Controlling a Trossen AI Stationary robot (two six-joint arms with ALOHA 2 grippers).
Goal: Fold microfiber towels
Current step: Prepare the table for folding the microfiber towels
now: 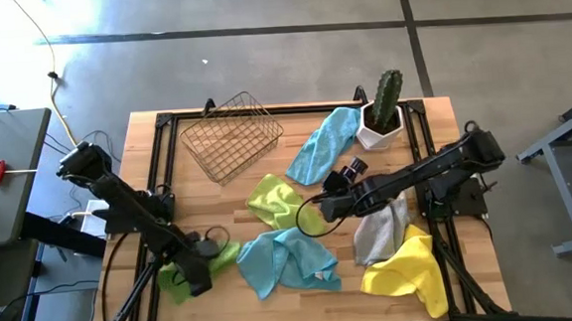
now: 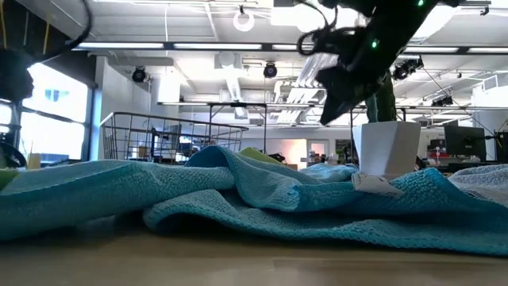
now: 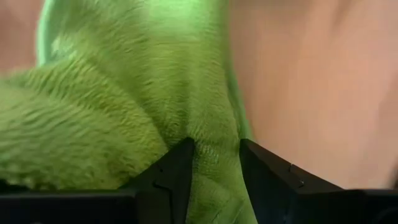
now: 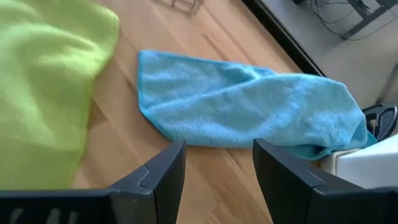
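A lime green towel lies crumpled at the table's near left, and my left gripper is down on it, part open. A second lime green towel lies mid-table. My right gripper hangs open above the table beside it, touching nothing; its wrist view looks past the fingers at a light blue towel whose far end leans on a white pot. Another light blue towel lies near the front, with a grey one and a yellow one at the near right. My left gripper has its two fingers apart over the lime green towel. The fingers come steeply from above. The cloth shows at the gap, and the rest of the towel lies slack on the table around it; how many layers are held, if any, I cannot tell.
A wire basket stands upright at the far left. A cactus in a white pot stands at the far right. In the low view the near blue towel fills the foreground. Bare wood shows between basket and left arm.
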